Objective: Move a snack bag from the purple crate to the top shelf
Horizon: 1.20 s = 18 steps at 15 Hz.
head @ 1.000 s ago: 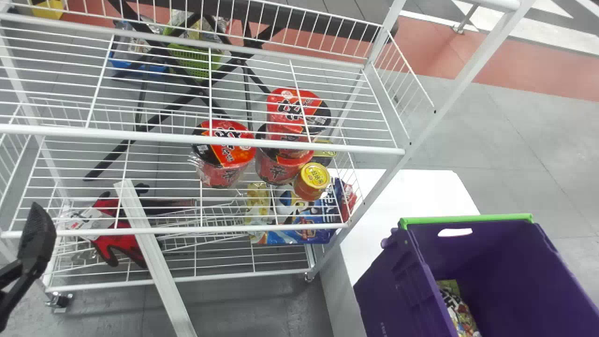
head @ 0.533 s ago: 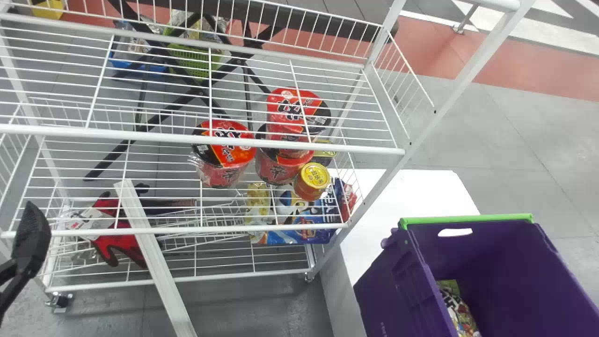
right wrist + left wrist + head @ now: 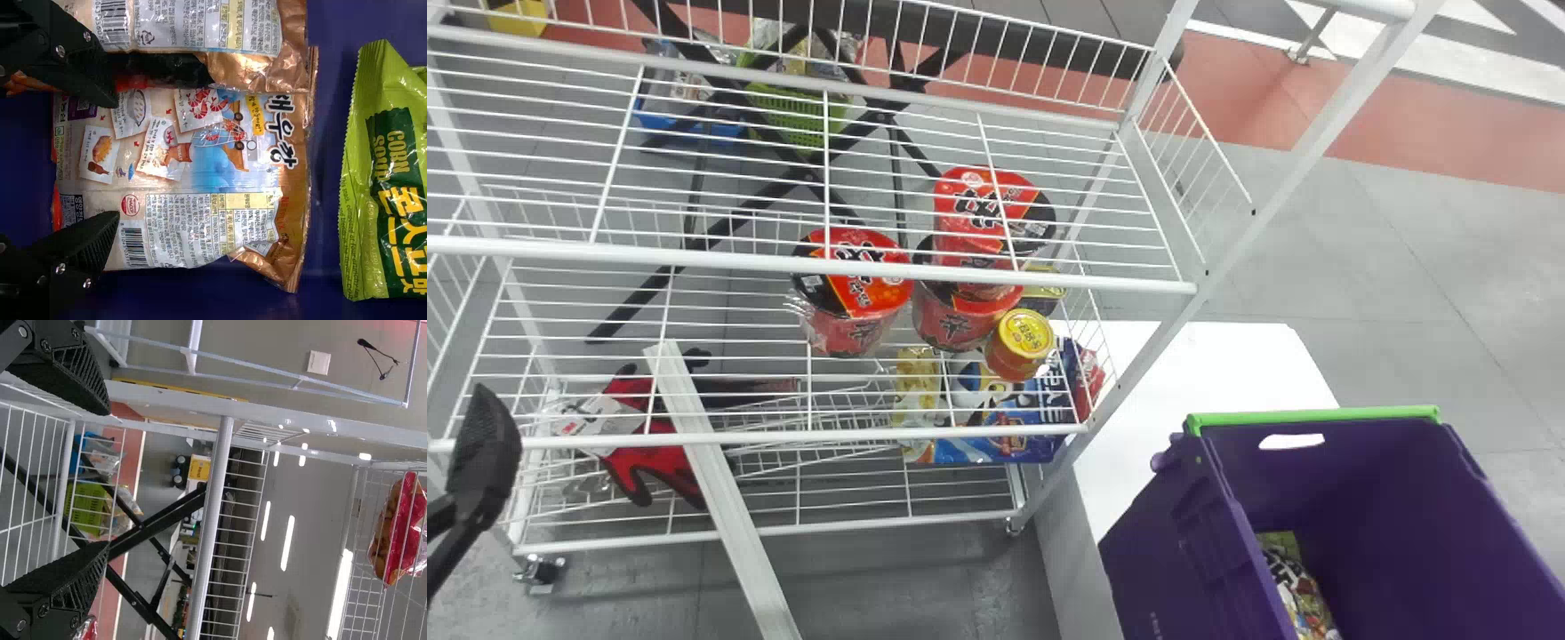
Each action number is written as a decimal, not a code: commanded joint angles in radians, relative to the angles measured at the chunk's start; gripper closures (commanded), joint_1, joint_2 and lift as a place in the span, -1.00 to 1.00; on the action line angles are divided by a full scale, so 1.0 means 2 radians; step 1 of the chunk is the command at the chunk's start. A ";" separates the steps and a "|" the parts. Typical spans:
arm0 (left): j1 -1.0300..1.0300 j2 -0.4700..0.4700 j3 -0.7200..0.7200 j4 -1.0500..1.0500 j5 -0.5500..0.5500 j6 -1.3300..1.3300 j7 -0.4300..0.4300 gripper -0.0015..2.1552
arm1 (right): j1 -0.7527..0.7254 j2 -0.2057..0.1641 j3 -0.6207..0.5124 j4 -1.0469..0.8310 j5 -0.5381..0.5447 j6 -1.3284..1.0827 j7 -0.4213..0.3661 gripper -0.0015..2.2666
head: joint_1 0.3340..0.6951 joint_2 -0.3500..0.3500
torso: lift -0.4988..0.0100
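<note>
left claw [image 3: 485, 444]: near the head view's left edge, a black finger tilted, tip upward
left fingers [image 3: 77, 577]: parted, wide gap across the claw
left linkage [image 3: 455, 553]: slanting down behind the claw's fingertip
right claw [image 3: 117, 159]: spread open
right fingers [image 3: 93, 243]: ribbed, either side of the claw's gap

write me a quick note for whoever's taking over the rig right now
Left pincer: open, holding nothing, at the rack's left end.
Right pincer: open, in the purple crate at a bronze-edged snack bag, not gripping it.
Job's things: that bag lies in the crate, with another bronze-edged bag and a green snack bag.
Done: right pincer is down at the bags; none is lifted.
Left to do: grip one, lift it clear of the crate, set it on the top shelf.
</note>
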 commanded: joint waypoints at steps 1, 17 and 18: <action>-0.004 0.000 0.001 0.014 0.004 -0.027 -0.002 -0.88 | -0.002 0.000 0.004 0.008 0.003 -0.003 -0.004 -0.74 | 1.00 -1.00 | -0.82; -0.016 0.002 0.005 0.036 0.008 -0.030 -0.007 -0.88 | -0.015 0.004 0.012 0.037 0.004 -0.060 -0.038 0.90 | 1.00 -1.00 | -0.82; -0.016 0.002 0.005 0.035 0.008 -0.030 -0.007 -0.88 | -0.015 0.005 0.012 0.034 0.004 -0.058 -0.035 0.90 | 1.00 -1.00 | -0.82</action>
